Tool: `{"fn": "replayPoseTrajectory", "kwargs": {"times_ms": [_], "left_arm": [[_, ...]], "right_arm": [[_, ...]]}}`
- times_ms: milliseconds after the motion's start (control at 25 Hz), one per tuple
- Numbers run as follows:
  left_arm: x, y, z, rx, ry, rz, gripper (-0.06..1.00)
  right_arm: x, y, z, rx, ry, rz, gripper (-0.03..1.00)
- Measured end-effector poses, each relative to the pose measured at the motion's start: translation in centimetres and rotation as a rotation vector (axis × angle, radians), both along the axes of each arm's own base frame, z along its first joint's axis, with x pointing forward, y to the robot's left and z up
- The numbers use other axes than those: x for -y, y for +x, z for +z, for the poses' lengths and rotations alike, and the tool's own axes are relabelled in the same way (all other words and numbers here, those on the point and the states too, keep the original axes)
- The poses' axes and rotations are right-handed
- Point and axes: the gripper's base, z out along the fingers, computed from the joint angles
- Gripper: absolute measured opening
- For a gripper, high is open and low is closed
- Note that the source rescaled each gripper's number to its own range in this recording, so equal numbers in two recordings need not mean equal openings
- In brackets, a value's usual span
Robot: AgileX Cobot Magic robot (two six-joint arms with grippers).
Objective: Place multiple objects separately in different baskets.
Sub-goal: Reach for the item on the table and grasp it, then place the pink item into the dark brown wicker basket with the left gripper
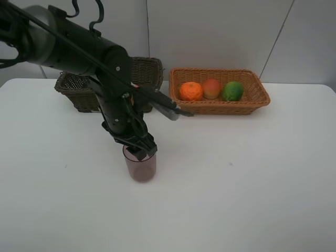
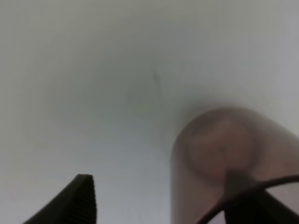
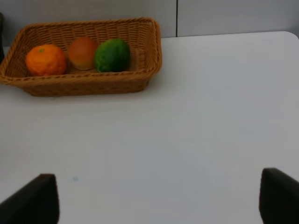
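Note:
The translucent mauve cup (image 1: 142, 168) (image 2: 224, 149) stands upright on the white table (image 1: 236, 184). My left gripper (image 1: 138, 149) (image 2: 159, 177) reaches down onto its rim. One finger (image 2: 240, 184) is inside the cup, the other finger (image 2: 81, 198) stands clear outside it, so the jaws are open astride the wall. The tan basket (image 1: 247, 105) (image 3: 93, 86) holds the tangerine (image 1: 190, 91) (image 3: 45, 59), the peach (image 1: 211, 88) (image 3: 82, 52) and the green fruit (image 1: 232, 91) (image 3: 112, 55). My right gripper (image 3: 159, 189) is open over bare table, out of the high view.
The dark brown basket (image 1: 79, 89) stands at the back left, largely hidden behind my left arm (image 1: 79, 52), so I cannot see its contents. A wall runs along the table's far edge.

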Motion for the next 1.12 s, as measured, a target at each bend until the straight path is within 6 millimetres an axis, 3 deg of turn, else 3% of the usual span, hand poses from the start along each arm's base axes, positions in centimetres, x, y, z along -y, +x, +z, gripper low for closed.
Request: {"fn": "replayPoseTrajectory", "kwargs": {"times_ms": [160, 240, 1120], "left_arm": [[-0.20, -0.25, -0.42, -0.003, 0.002, -0.002, 0.21], [-0.12, -0.18, -0.39, 0.005, -0.007, 0.000, 0.02], [-0.08, -0.13, -0.17, 0.011, -0.014, 0.004, 0.00]], "right_arm": [[0.00, 0.00, 0.00, 0.000, 0.000, 0.000, 0.81], [0.00, 0.00, 0.00, 0.000, 0.000, 0.000, 0.81], [0.00, 0.00, 0.00, 0.000, 0.000, 0.000, 0.81]]}}
